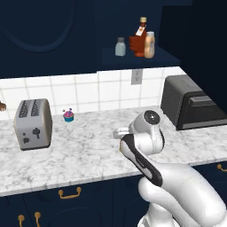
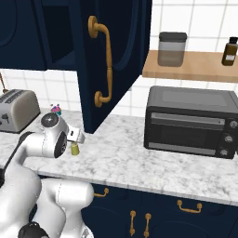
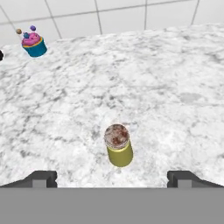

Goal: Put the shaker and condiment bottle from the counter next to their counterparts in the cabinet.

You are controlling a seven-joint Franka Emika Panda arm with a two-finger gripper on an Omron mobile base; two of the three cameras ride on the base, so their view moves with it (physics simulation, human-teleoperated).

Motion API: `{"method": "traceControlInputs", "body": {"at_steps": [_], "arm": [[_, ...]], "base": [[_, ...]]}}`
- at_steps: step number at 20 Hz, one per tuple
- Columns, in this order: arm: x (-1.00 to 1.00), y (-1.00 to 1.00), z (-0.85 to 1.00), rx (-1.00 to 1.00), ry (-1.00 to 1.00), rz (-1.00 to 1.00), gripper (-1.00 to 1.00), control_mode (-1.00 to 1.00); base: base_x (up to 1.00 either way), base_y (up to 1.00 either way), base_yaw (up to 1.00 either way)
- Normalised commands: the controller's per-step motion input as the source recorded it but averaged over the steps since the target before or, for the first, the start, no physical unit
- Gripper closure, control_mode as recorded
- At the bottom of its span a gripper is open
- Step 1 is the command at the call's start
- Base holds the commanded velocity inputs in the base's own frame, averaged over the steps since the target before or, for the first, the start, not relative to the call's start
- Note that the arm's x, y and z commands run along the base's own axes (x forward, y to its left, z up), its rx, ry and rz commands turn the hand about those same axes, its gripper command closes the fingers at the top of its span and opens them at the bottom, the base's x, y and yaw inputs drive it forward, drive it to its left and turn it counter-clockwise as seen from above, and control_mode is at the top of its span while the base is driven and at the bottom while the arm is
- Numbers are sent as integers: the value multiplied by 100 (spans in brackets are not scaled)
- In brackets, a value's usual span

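one shaker [image 3: 118,151] upright on counter [image 3: 166,87], cap up, long axis vertical; tool [image 3: 113,177] wide open, empty.

Flat, even rendered light, soft faint shadows, dim navy cabinetry, slightly coarse low-resolution detail.

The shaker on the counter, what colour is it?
Yellow-green shaker with a speckled grey-brown cap, clearest in the hand view.
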Motion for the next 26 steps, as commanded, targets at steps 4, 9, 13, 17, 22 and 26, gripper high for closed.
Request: {"method": "traceControlInputs", "body": {"at_steps": [4, 9, 13, 17, 22, 26], "arm": [[24, 0, -34, 0, 0, 4, -100, -100], [19, 0, -36, 0, 0, 3, -100, -100], [16, 0, -34, 0, 0, 2, -100, -100], [16, 0, -32, 0, 0, 1, -100, -100], [15, 0, -28, 0, 0, 1, -100, -100], [19, 0, -22, 0, 0, 2, -100, -100]], "base": [[0, 0, 0], [0, 0, 0], [0, 0, 0], [0, 0, 0], [0, 0, 0], [0, 0, 0]]}}
